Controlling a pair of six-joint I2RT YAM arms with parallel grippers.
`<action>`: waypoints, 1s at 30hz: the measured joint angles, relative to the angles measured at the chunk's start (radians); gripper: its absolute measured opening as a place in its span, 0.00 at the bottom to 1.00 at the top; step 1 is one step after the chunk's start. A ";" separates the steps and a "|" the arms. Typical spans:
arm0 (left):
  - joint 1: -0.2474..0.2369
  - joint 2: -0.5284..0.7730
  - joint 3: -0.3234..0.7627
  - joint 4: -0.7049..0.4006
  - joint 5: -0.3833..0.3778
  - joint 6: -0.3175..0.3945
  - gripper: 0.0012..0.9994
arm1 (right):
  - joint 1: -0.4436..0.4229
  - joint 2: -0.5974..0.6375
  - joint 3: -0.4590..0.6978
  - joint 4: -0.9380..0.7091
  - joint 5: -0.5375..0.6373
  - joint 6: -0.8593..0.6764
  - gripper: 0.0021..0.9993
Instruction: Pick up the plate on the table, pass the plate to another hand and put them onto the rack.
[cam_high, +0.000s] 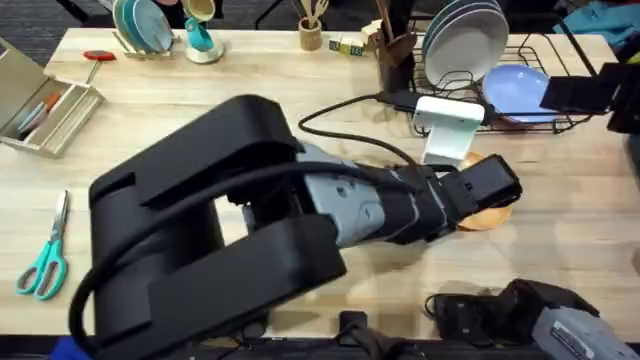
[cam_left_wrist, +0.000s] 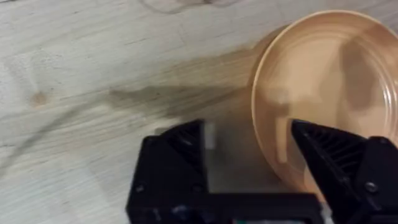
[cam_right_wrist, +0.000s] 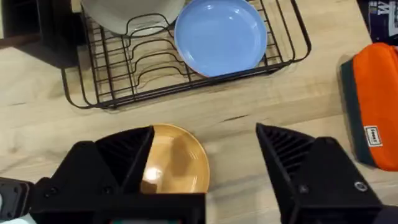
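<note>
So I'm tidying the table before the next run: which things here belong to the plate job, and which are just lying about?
Job: plate, rack, table, left gripper with jaws open astride the plate's rim, right gripper open.

Lying about: scissors, blue plate, orange pouch, grey-white plates.

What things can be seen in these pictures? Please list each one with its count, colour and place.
plate: one, orange-tan, flat on the table before the black rack
rack: one, black wire, far right of the table
light blue plate: one, in the black rack
grey-white plates: a few, upright in the black rack
scissors: one pair, teal handles, near left
small wooden rack: one, holding teal plates, far left
orange pouch: one, right of the black rack
left gripper: black, open, at the orange-tan plate's rim
right gripper: black, open, above the table
</note>
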 joint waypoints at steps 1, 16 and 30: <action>0.000 0.000 0.000 0.000 0.000 0.001 0.85 | 0.000 0.000 0.000 0.000 0.000 0.000 1.00; 0.000 0.000 0.000 0.001 0.002 0.000 0.20 | 0.000 0.000 0.000 0.015 0.000 0.000 0.99; 0.000 -0.020 0.018 0.019 -0.023 0.033 0.04 | 0.020 0.000 0.000 0.019 0.000 0.000 1.00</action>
